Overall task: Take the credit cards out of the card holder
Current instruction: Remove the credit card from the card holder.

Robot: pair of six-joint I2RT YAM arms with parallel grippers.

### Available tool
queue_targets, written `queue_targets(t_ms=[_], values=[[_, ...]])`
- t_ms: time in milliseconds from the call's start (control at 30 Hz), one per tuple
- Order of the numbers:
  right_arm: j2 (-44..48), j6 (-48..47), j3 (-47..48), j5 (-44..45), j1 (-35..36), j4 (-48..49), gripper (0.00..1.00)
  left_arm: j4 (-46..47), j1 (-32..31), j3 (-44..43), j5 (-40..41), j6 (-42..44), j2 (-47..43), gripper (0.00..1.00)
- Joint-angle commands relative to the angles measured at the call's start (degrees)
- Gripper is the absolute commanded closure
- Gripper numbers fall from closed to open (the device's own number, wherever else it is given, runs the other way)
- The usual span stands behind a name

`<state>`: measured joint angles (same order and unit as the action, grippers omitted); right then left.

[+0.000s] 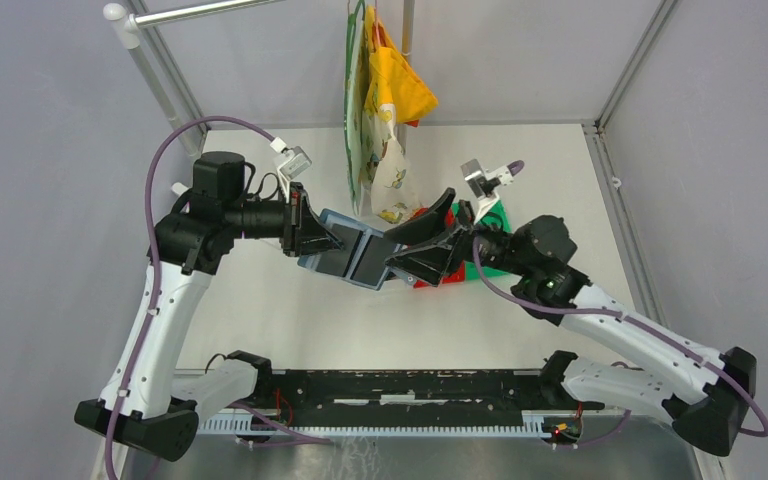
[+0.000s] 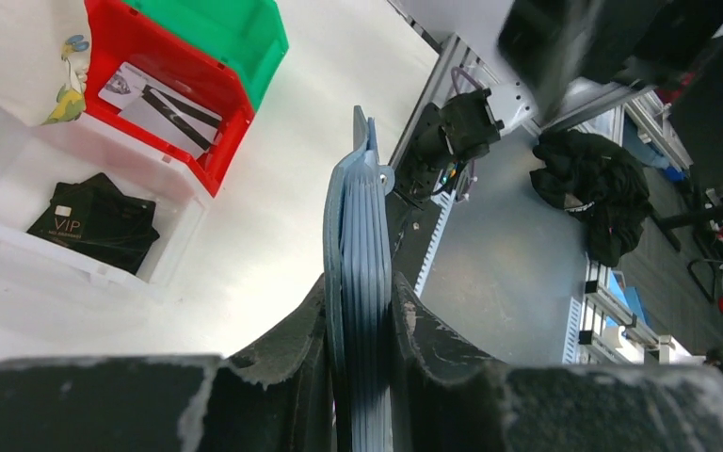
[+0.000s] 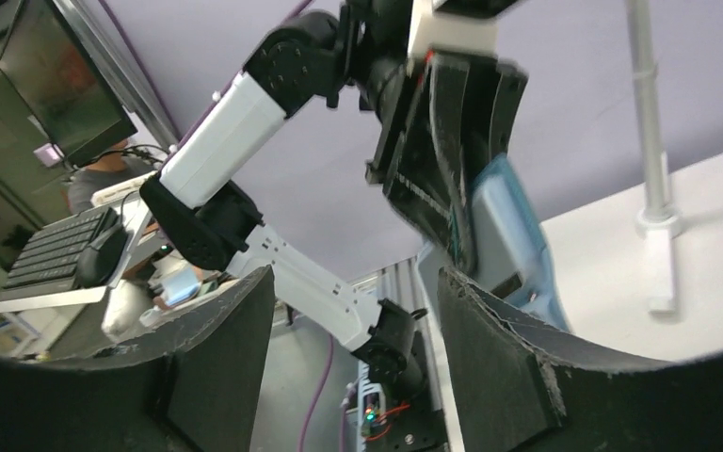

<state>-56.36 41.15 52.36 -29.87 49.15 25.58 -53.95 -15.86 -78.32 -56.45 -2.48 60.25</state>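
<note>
— Black fingers (image 2: 287, 363) on the left gripper (image 1: 312, 238): what have they got?

— The card holder (image 1: 352, 256). They are pinched narrow on it from both sides. It is up off the white surface (image 1: 280, 310), midway between the two arms. The left wrist view shows it edge-on, teal-blue, with several soft layers pressed together.

— Any cards showing in it?

— Its upper face looks dark from above, but I cannot tell whether that is a card.

— And the right gripper (image 1: 392, 252)?

— Its fingers (image 3: 508, 358) are spread wide with nothing between them. From above, the tips sit just beside the holder's right edge. I cannot tell whether they touch it.

— Further right?

— A red bin (image 2: 231, 132) with a green bin (image 2: 235, 28) touching it, both partly behind the right gripper in the top view. Pale credit cards (image 2: 155, 104) with a dark stripe lie in the red one. A clear white bin (image 2: 56, 262) just beside it holds black cards (image 2: 94, 221) marked VIP.
</note>
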Motion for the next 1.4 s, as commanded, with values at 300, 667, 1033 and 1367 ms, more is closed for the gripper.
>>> queue_targets(t_ms=[300,667,1033,1367], values=[[-7.32,9.15,-6.52,-1.77,4.75,15.23,0.35,7.75,0.05,-2.07,-3.85,-8.69,0.4,0.97],[-11.01,10.44,-6.28,-1.34,4.79,17.13,0.39,7.86,-0.01,-2.66,-6.81,-10.28,0.34,0.96],[-13.7,12.12,-4.91,-1.78,4.82,20.07,0.42,8.22,0.08,-2.45,-8.06,-11.09,0.31,0.93],[-15.87,15.92,-5.37,-1.42,4.82,26.77,0.51,8.69,0.04,-2.27,-8.33,-11.24,0.01,0.92]])
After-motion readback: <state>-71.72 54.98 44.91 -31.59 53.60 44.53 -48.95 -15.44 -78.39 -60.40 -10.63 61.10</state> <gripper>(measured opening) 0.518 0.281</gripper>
